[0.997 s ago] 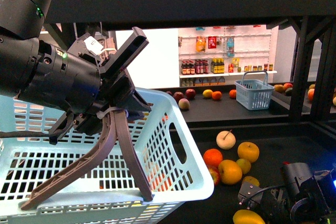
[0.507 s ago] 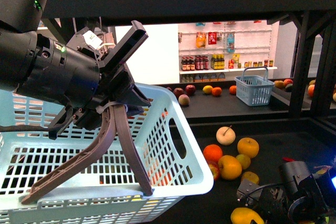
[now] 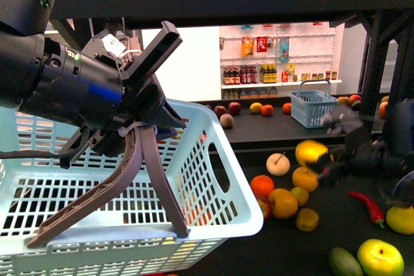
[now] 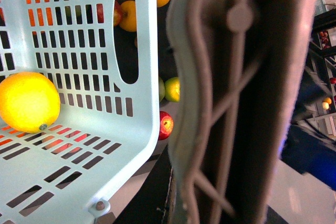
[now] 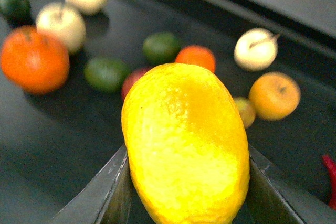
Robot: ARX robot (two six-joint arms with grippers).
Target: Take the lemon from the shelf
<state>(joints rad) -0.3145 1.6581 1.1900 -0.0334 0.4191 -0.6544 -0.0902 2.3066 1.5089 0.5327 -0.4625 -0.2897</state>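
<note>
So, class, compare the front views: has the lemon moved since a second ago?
Yes. The lemon has risen: it lay well below the cream apple and now hangs level with it, on its right, clamped in the right gripper.

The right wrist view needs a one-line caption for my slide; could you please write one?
Right pincer shut on the lemon, held above the dark shelf scattered with other fruit.
</note>
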